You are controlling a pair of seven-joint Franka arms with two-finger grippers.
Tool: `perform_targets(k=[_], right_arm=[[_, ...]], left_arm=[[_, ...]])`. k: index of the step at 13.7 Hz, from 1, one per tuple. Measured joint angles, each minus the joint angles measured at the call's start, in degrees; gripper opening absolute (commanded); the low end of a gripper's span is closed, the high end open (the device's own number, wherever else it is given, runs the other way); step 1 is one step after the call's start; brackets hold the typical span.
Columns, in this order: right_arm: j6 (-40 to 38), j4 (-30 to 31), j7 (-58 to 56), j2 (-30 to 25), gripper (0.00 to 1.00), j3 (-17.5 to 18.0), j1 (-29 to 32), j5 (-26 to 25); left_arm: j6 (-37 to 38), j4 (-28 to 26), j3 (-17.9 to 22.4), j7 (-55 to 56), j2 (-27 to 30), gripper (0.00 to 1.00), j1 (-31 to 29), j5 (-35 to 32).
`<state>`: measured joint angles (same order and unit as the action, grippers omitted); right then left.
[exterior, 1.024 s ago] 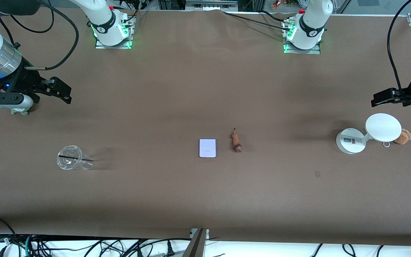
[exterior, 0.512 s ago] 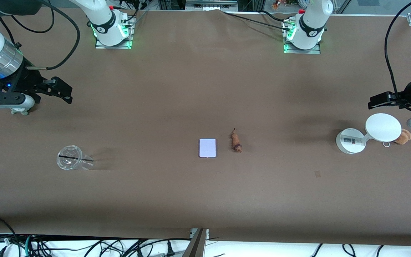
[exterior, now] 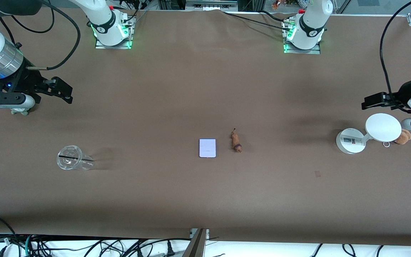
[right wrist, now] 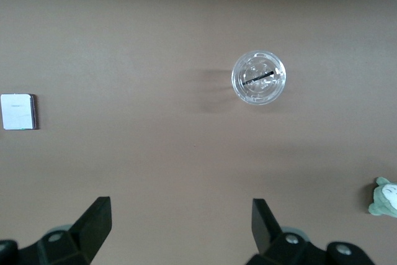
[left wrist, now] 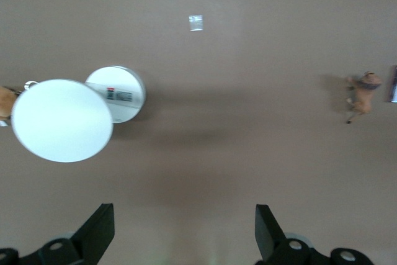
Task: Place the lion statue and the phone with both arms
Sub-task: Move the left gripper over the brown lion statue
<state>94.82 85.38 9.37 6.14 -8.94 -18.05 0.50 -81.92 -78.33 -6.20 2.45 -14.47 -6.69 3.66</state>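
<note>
The phone [exterior: 207,147], a pale lavender rectangle, lies flat at the table's middle. The lion statue [exterior: 236,141], a small reddish-brown figurine, lies beside it toward the left arm's end. The statue shows in the left wrist view [left wrist: 363,94]; the phone shows in the right wrist view [right wrist: 18,112]. My left gripper [exterior: 371,101] is open and empty in the air at the left arm's end, above the white stand. My right gripper [exterior: 61,91] is open and empty in the air at the right arm's end. In the wrist views both grippers [left wrist: 184,231] [right wrist: 181,224] frame bare table.
A white round-based stand with a disc [exterior: 368,132] and a tan plush toy [exterior: 403,136] sit at the left arm's end. A clear plastic cup [exterior: 72,162] stands upright at the right arm's end. A grey-green plush [right wrist: 384,197] shows in the right wrist view.
My left gripper has drifted toward the table's middle. My right gripper has barely moved. The phone and the lion statue have not moved.
</note>
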Motion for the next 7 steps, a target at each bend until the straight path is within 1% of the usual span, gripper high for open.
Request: perform_targets(k=[2,7], right_arm=[[0.0,0.0,0.0,0.01,1.0,0.01,-0.01,0.0],[-0.01,0.0,0.0,0.02,1.0,0.02,-0.04,0.0]], left_arm=[[-1.75,0.01,-0.22,3.67,-1.51,1.0,2.96,1.6],[-13.87,0.01,-0.78,19.69,-8.45,1.0,16.62,1.71]])
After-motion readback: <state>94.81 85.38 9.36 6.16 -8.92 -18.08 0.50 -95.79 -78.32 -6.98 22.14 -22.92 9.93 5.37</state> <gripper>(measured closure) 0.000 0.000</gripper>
